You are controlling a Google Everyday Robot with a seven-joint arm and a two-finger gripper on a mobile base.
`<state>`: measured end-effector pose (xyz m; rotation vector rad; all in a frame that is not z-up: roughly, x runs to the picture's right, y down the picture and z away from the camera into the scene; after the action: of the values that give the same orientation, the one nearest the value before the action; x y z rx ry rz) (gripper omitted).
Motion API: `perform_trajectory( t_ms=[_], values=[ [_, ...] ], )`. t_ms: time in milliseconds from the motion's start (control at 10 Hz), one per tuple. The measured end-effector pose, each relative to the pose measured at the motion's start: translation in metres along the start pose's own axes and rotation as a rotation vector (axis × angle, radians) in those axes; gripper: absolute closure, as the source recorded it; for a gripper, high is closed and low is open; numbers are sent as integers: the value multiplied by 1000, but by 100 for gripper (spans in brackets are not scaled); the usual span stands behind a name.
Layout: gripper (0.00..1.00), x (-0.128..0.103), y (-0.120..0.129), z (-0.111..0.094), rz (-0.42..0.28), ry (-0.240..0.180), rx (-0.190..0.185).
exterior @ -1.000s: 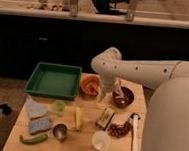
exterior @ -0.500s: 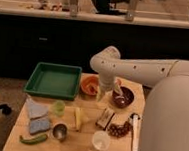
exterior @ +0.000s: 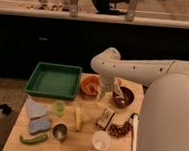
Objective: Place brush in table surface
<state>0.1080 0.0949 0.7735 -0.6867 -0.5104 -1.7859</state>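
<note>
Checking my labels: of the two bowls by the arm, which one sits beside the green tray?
The orange bowl, left of the dark brown bowl; it sits next to the green tray. The gripper hangs between the two bowls.

Table surface [exterior: 79,148] carries: green tray [exterior: 54,79] far left; orange bowl [exterior: 90,84] in the middle and brown bowl [exterior: 123,97] to its right; small green cup [exterior: 59,107], metal cup [exterior: 59,131] and white cup [exterior: 100,140] nearer. Gripper [exterior: 105,94] hangs above, between the two bowls.
</note>
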Motion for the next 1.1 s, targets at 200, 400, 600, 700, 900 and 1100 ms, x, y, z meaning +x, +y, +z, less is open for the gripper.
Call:
perform_trajectory(
  t_ms=[200,400,600,700,900,1100],
  values=[
    [20,-10,5,-2,17,9,-1],
    [20,-22,12,-2,35,15,0],
    [20,-35,21,4,59,19,12],
    [20,-45,32,10,79,12,18],
    [20,-53,38,22,100,3,37],
    [20,-69,52,36,130,-18,48]
  ],
)
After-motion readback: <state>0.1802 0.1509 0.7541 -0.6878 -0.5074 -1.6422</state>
